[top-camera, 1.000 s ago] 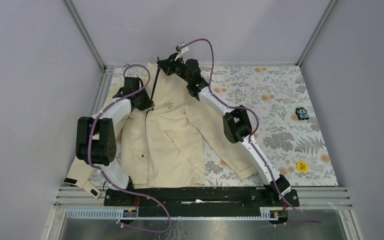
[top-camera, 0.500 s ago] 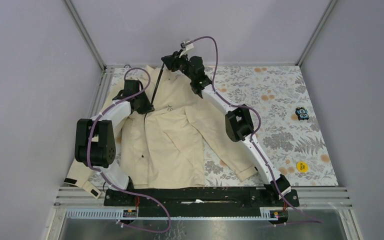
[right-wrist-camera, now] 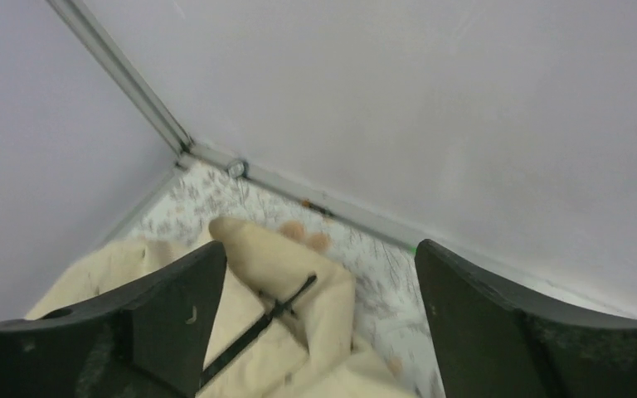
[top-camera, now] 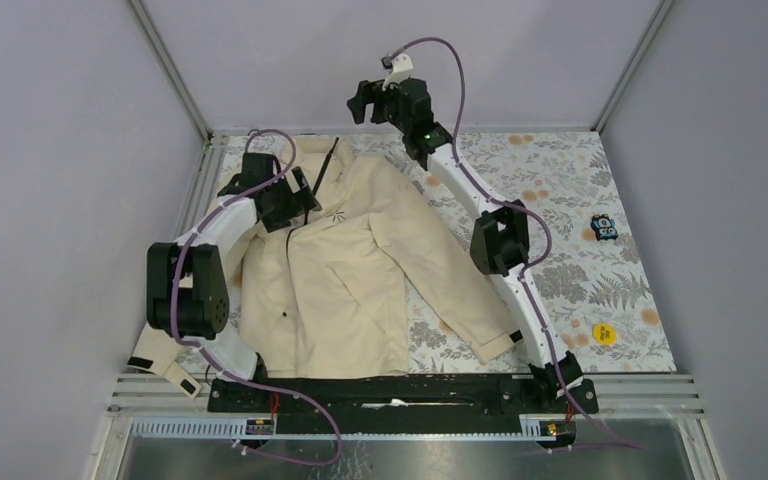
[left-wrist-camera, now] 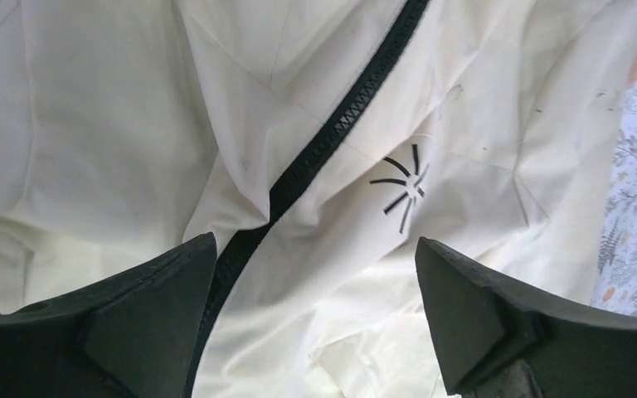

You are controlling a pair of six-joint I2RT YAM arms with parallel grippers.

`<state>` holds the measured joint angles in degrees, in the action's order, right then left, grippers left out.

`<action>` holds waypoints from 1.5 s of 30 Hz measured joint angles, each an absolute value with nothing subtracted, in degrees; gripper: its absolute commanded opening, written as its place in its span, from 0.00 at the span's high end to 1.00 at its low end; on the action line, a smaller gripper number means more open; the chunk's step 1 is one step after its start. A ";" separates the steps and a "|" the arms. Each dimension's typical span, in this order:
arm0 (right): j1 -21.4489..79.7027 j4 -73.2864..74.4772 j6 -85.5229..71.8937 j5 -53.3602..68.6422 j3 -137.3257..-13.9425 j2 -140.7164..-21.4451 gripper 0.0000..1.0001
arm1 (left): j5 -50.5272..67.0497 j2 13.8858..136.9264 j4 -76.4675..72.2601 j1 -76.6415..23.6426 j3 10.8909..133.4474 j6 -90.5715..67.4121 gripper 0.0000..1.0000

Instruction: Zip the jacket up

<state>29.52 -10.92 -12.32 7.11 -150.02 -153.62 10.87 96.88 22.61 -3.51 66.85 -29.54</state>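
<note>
Hovering my left tool [left-wrist-camera: 313,243], jaws apart, over the cream fabric jacket's [top-camera: 340,280] dark zipper [left-wrist-camera: 332,137] running diagonally away; right tool [right-wrist-camera: 319,250], also apart, sits farther off.

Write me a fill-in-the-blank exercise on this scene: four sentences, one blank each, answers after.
1. The left gripper hangs over the jacket with its jaws ___.
2. The right gripper, high above the far end of the tablecloth, holds ___.
3. The zipper beside the starburst logo is ___ in colour.
4. The tablecloth under the jacket has a ___ pattern.
Answers: open; nothing; black; floral.
</note>
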 measured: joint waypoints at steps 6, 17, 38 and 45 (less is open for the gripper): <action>30.00 6.66 -7.60 4.78 -131.57 -129.60 0.00 | 10.92 86.21 22.50 -3.31 64.45 -28.69 0.01; 30.11 10.98 -9.87 -4.34 -81.19 -70.78 0.00 | 8.19 71.59 20.45 -4.91 61.36 -25.65 0.01; 30.11 11.88 -10.98 -6.57 -82.19 -32.34 0.00 | 5.58 45.39 25.23 -16.97 75.50 -23.38 0.01; 30.13 13.56 -10.31 -8.40 -79.57 -32.03 0.01 | 4.62 40.16 27.55 -16.97 86.80 -23.35 0.01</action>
